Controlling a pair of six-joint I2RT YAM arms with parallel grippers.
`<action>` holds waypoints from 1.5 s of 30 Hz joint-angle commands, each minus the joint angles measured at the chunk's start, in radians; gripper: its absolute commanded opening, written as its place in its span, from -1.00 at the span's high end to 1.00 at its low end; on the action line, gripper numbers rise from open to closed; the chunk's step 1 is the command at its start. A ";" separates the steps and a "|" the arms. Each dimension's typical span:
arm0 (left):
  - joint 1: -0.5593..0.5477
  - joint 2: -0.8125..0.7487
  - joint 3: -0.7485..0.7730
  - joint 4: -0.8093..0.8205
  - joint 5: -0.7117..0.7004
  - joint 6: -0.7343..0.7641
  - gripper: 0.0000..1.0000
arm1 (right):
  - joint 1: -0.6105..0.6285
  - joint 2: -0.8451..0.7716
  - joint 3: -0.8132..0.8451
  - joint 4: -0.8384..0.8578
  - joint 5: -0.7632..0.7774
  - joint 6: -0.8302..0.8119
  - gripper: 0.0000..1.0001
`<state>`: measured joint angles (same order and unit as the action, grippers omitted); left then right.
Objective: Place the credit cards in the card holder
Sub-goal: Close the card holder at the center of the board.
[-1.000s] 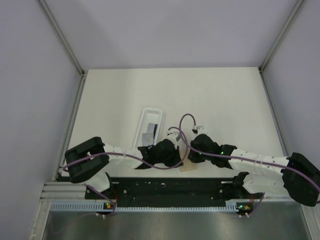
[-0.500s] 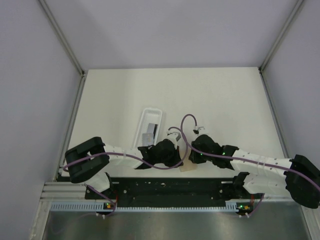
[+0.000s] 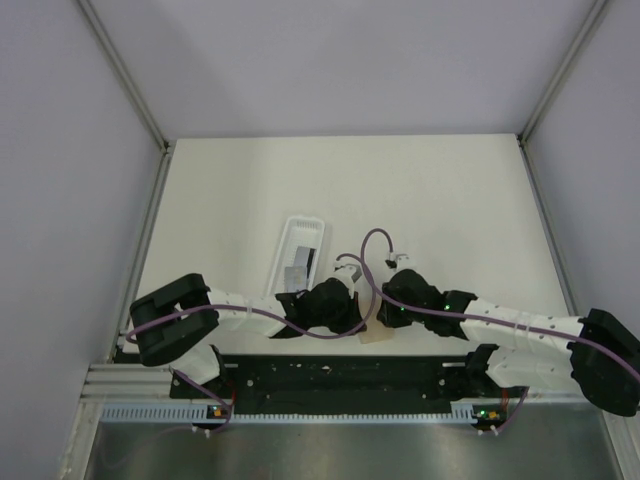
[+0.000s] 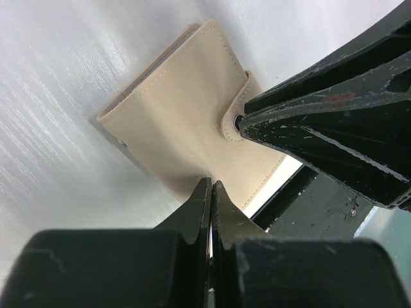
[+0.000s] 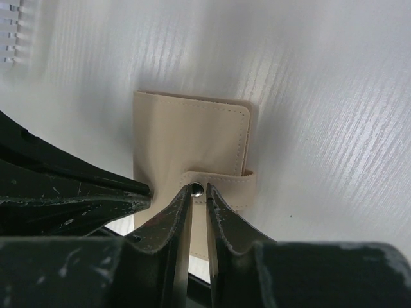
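The tan card holder [image 4: 173, 122] lies closed on the white table near the front edge, its tab snapped over the flap; in the top view only its near corner [image 3: 376, 338] shows between the arms. My left gripper [image 4: 211, 185] is shut, its tips pressing on the holder's near edge. My right gripper [image 5: 198, 190] is closed to a narrow gap around the snap end of the tab [image 5: 221, 183]. The right gripper's fingers [image 4: 334, 122] also show in the left wrist view, at the snap. The credit cards [image 3: 298, 268] lie in the clear tray.
The long clear plastic tray [image 3: 303, 221] lies behind the left gripper, slanting away; its corner [image 5: 11, 25] shows in the right wrist view. The black front rail [image 3: 340, 375] runs just in front of the holder's near edge. Purple cables [image 3: 372, 245] loop above both wrists.
The right wrist has shifted slightly to the right and nearer, its cable loop moving with it. The left arm and the holder have stayed put.
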<state>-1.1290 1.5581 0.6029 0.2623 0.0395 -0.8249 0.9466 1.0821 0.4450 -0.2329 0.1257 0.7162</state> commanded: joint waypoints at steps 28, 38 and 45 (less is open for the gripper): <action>-0.003 0.013 0.012 0.000 -0.018 0.009 1.00 | 0.012 0.208 0.133 -0.149 -0.026 -0.004 0.81; -0.003 0.000 0.000 0.000 -0.024 0.007 1.00 | 0.014 0.260 0.150 -0.154 -0.037 -0.003 0.81; -0.003 -0.020 0.015 -0.026 -0.029 0.020 1.00 | 0.015 0.034 0.115 -0.050 -0.006 -0.003 0.63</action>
<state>-1.1290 1.5585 0.6029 0.2611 0.0338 -0.8242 0.9470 1.2350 0.5884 -0.3557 0.1131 0.7074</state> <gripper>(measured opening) 0.012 0.154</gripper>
